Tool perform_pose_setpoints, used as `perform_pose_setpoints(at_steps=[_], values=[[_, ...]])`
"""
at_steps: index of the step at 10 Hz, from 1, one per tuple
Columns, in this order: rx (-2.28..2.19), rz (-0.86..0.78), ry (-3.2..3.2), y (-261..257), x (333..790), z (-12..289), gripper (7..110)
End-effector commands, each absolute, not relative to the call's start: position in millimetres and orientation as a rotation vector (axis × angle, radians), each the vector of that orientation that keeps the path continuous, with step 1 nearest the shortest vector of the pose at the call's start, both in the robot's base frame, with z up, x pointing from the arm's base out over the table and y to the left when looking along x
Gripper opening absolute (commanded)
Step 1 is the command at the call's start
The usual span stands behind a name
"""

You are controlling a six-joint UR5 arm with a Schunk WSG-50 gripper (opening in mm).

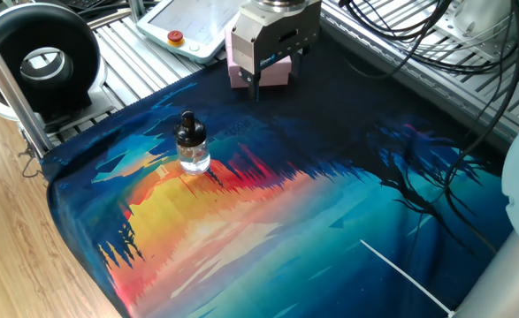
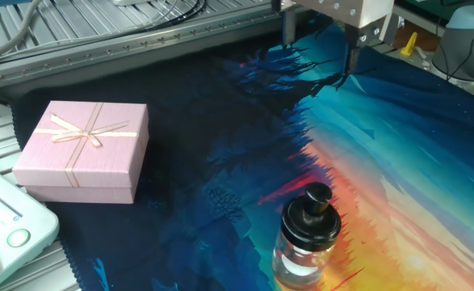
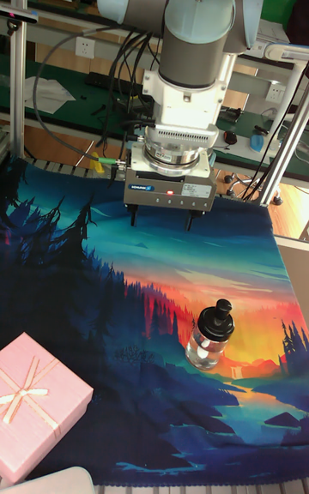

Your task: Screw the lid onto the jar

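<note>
The lid [image 3: 223,311] sits on the jar [image 3: 207,346], well apart from the gift box [image 3: 36,416]

Lid [image 2: 311,213] sits on jar [image 2: 299,260], right of centre on surface [image 2: 220,145]. Pink box [image 2: 83,150] at left. Gripper [image 2: 321,50] up top w/ fingers spread, well apart from jar.

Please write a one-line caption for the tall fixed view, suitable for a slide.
UR5 gripper open above the printed cloth, the lid sitting on the jar, a pink gift box nearby.
</note>
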State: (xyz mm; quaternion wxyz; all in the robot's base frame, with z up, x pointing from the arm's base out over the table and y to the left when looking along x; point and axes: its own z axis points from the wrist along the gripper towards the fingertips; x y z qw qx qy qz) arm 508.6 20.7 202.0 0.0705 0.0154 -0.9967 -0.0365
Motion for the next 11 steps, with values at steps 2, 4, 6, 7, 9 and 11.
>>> perform_pose_setpoints(at_steps=[2,4,6,7,9,11], values=[[0.049,-0.142,-2.979,26.1,504.0,204.2,7],[0.049,-0.142,-2.979,26.0,504.0,204.3,7],[0.047,-0.142,-2.982,25.9,504.8,204.4,7],[0.047,-0.142,-2.984,26.0,505.2,204.4,7],[0.053,-0.140,-2.987,25.6,505.9,204.2,7],[0.062,-0.134,-2.995,24.5,507.7,204.2,7]])
